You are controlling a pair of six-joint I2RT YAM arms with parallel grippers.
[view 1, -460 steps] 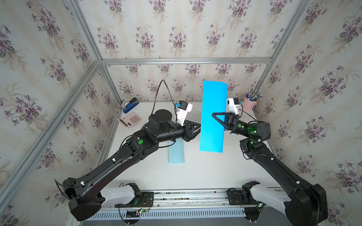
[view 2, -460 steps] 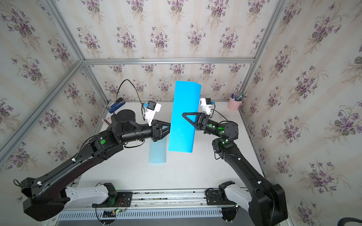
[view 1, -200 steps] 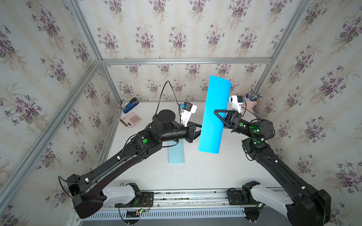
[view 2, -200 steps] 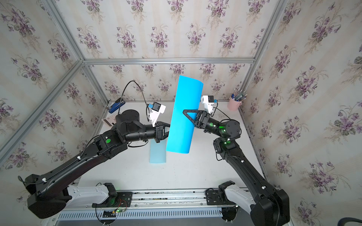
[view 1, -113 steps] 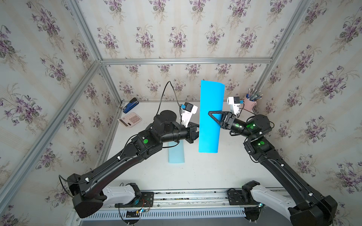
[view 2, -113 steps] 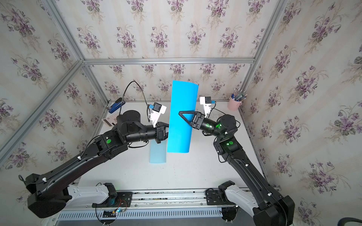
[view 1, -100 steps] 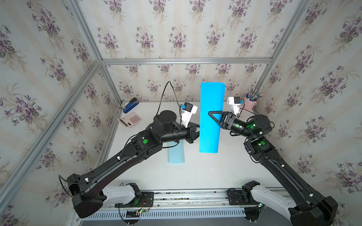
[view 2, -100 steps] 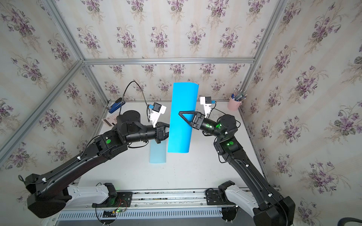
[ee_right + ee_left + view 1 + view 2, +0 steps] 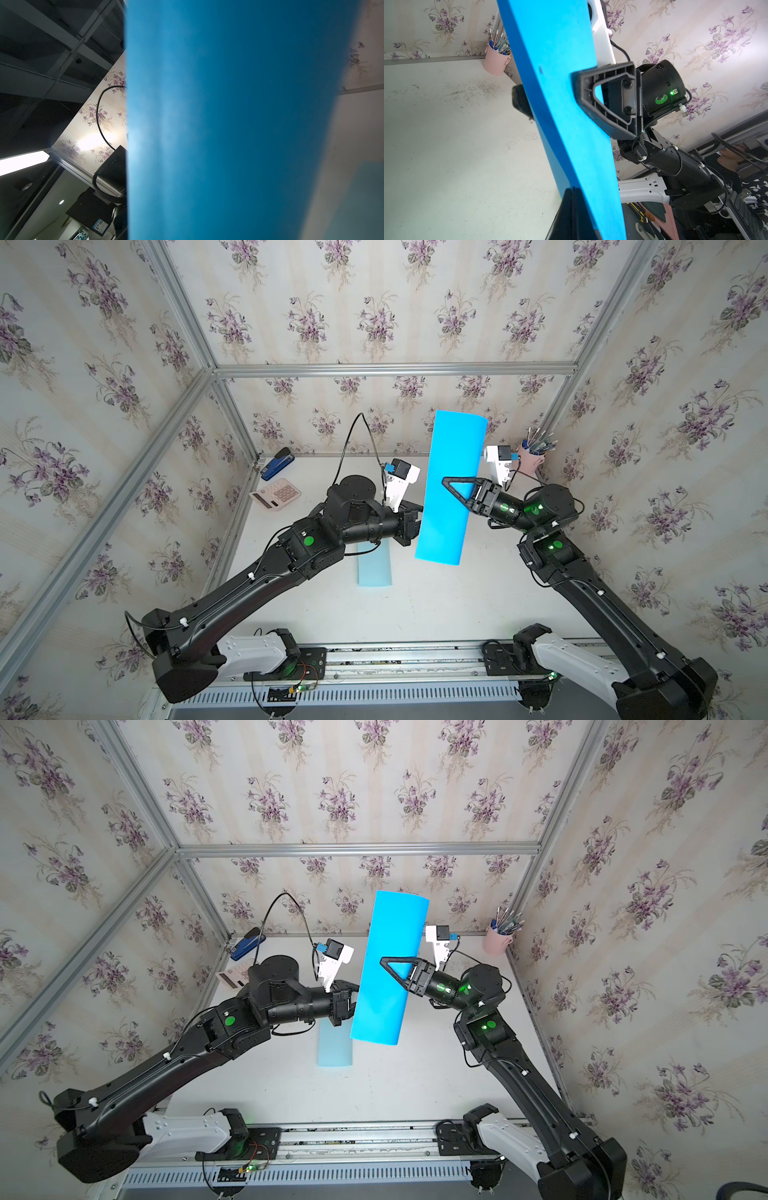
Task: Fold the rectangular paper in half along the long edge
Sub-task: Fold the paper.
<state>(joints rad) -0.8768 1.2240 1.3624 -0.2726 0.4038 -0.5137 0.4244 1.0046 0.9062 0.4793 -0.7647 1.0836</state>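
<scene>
Floral-walled cell, white table (image 9: pixel 415 614). Above the table, upright: blue paper (image 9: pixel 440 531), pinched at one long edge by left gripper (image 9: pixel 572 193), straddled by right gripper (image 9: pixel 451 485), jaws apart. Probably light, floppy, slick; edge grips safest.

sheet (image 9: pixel 374 572) flat on table (image 9: pixel 415 605), paper (image 9: pixel 457 439) upright above; cup (image 9: pixel 533 462) back right; stapler (image 9: pixel 277 464), calculator (image 9: pixel 276 494) back left

Stapler (image 9: pixel 277 464), calc (image 9: pixel 275 494), pink pen cup (image 9: pixel 532 460).

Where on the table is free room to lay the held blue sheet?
Bare: the table between pale sheet and rail, and its right part up to the pen cup. Crowded: far-left corner with calculator and stapler.
</scene>
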